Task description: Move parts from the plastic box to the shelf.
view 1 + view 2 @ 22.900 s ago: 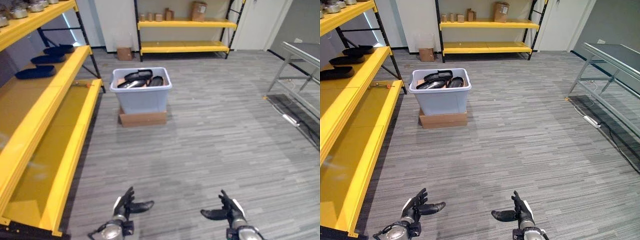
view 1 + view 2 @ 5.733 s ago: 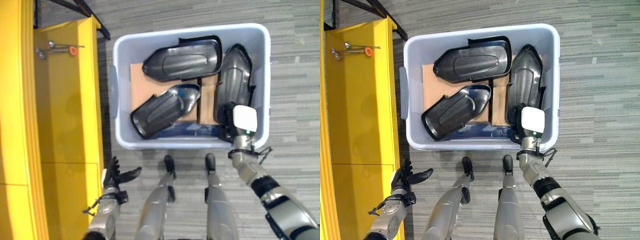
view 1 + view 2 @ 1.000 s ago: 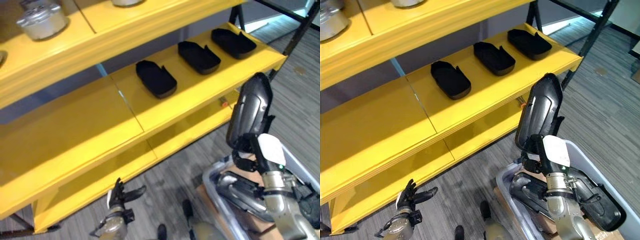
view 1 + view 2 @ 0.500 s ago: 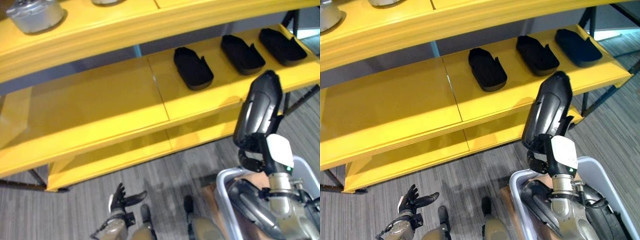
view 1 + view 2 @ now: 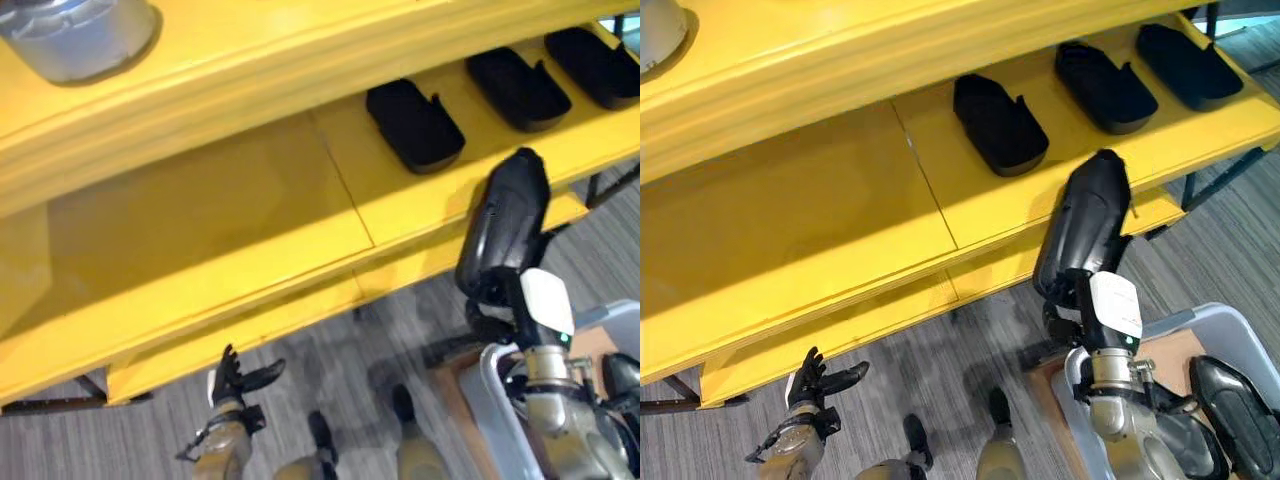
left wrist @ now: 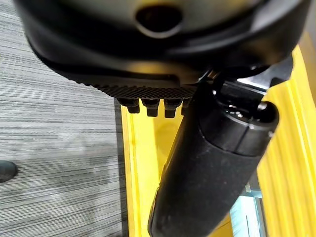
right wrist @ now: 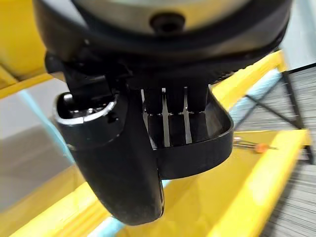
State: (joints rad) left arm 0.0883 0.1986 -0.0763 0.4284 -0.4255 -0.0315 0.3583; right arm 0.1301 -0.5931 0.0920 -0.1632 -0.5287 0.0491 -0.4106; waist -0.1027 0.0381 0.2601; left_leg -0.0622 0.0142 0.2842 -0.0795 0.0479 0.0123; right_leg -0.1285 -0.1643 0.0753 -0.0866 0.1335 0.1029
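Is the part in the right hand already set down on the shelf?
No, the part is held upright in the right hand, in front of the shelf edge.

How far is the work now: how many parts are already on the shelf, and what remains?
Three black parts already lie on the yellow shelf. The right hand grips a fourth part, raised in front of the shelf edge, not yet placed. More parts show in the plastic box. The left hand hangs open, low.
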